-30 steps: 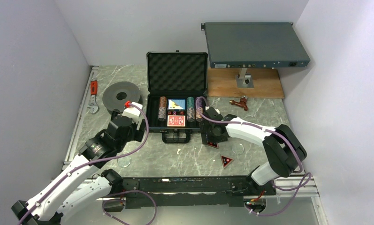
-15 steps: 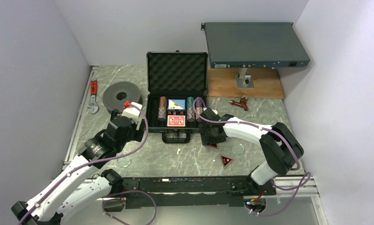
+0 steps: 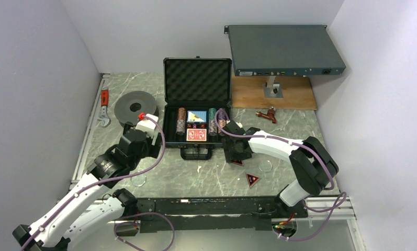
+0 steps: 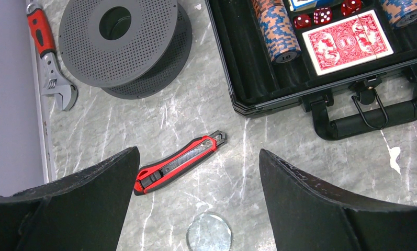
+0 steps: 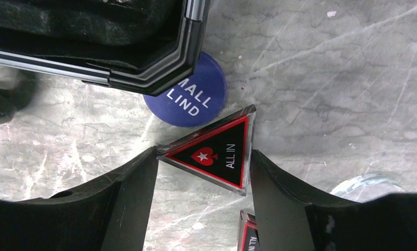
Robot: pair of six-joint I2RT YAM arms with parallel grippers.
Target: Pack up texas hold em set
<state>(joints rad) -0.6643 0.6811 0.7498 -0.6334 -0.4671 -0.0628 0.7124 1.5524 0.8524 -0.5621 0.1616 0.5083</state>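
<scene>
**Between the right fingers, an ALL IN marker by the case corner**

Between the fingers [image 5: 117,209] of the right gripper [image 5: 202,157], a red-and-black triangular plastic marker [image 5: 216,151] is clamped. One corner is pressed against one finger and an edge against the other. Just ahead of the fingertips, a blue round plastic button [image 5: 188,99] lies flat on the grey marbled tabletop [image 5: 326,78], touching the marker and partly tucked under the corner of the black hard plastic briefcase [image 5: 159,68]. Behind the fingertips, the tip of a second triangular marker [image 5: 250,235] is seen.

The left gripper [image 4: 198,154] is spread wide and nothing is held. Between its fingers a red-and-black utility knife [image 4: 177,163] and a clear round glass disc [image 4: 209,232] lie on the tabletop. Ahead of them the briefcase stands open, with a striped chip stack [image 4: 277,29] and a red card deck [image 4: 347,42] inside.
</scene>
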